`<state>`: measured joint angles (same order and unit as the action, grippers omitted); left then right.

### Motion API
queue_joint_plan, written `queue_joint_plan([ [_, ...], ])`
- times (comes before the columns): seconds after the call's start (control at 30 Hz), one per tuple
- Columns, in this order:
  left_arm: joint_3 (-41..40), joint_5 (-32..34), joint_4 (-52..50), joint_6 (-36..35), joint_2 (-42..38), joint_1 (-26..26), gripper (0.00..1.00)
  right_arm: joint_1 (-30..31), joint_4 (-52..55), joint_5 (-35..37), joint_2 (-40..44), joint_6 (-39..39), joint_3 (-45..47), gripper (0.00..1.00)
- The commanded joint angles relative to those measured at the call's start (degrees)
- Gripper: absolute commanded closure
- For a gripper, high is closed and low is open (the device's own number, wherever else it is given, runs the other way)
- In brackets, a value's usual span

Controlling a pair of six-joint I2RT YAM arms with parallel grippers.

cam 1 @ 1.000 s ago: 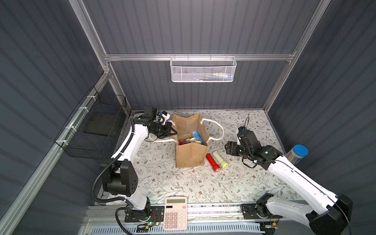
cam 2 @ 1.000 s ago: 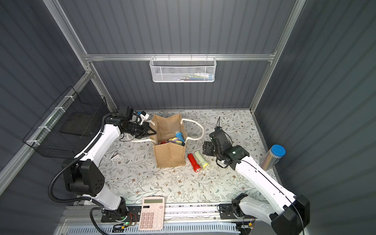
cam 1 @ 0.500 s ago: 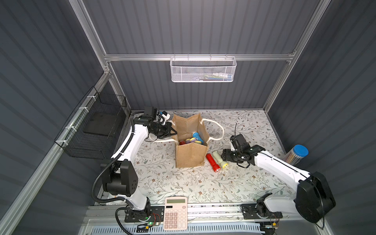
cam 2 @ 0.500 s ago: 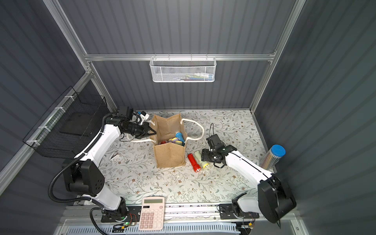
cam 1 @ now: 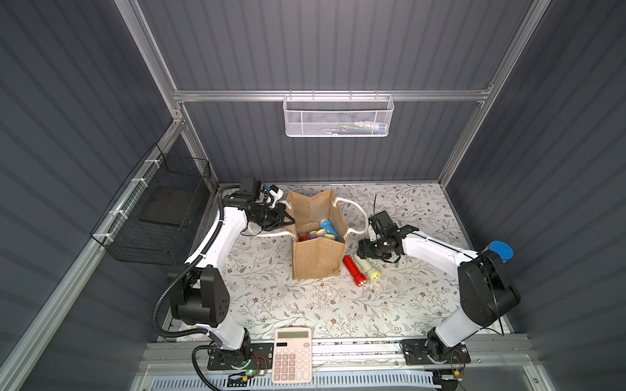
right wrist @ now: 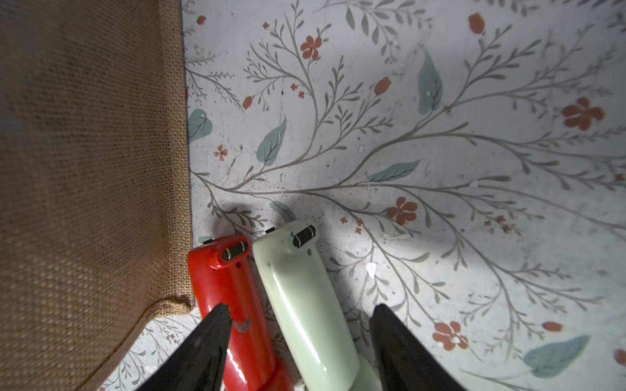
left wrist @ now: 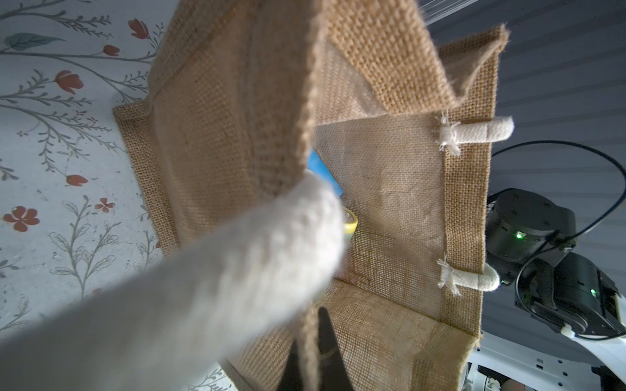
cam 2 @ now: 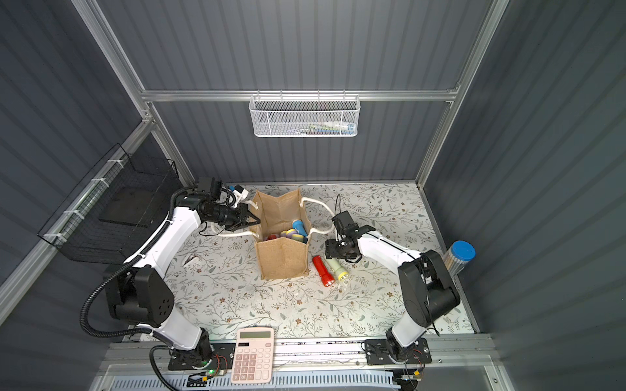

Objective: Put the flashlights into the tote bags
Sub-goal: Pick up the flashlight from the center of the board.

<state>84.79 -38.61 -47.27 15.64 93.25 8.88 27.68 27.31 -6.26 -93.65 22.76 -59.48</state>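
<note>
Item: pale green flashlight (right wrist: 305,298), on bench (cam 1: 271,304) right of jute tote bag (cam 1: 318,260), beside red flashlight (right wrist: 233,287). Light, rigid, probably slippery plastic; best held mid-barrel. My right hand (right wrist: 300,308) is open astride it; left hand (cam 1: 286,221) clamps the bag rim.

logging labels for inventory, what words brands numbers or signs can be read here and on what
No text can be read here.
Calculator: key markings too small to read; no digits visible on its display.
Red flashlight: small embossed mark, no letters.
Pale green flashlight: no print seen.
Tote bag: plain jute, no print seen.
White mesh basket: contents too blurred to read.
</note>
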Motion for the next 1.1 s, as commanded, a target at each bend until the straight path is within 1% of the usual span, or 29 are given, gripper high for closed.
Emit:
queue_joint_plan([
  [0.0,1.43,-0.33,0.31,-1.46,0.15,-0.44,1.00,0.91,3.73,0.78,-1.47,-2.28,-1.57,0.32],
  [0.3,1.20,-0.21,0.34,-1.36,0.46,-0.45,1.00,2.15,5.40,4.65,-5.31,-3.69,-2.55,0.34],
  [0.43,1.25,-0.16,0.42,-1.30,0.50,-0.45,1.00,2.17,5.52,7.94,-7.33,-3.66,-2.92,0.36],
  [0.67,1.25,0.10,0.42,-1.05,1.14,-0.45,1.00,2.19,5.65,9.00,-10.01,-2.95,-3.20,0.40],
  [0.9,1.69,0.00,0.43,-0.81,1.93,-0.45,1.00,2.18,5.41,12.00,-11.41,-1.90,-3.08,0.39],
  [1.07,1.69,0.05,0.38,-0.84,1.93,-0.45,1.00,2.13,5.73,13.55,-13.54,-1.66,-4.77,0.39],
])
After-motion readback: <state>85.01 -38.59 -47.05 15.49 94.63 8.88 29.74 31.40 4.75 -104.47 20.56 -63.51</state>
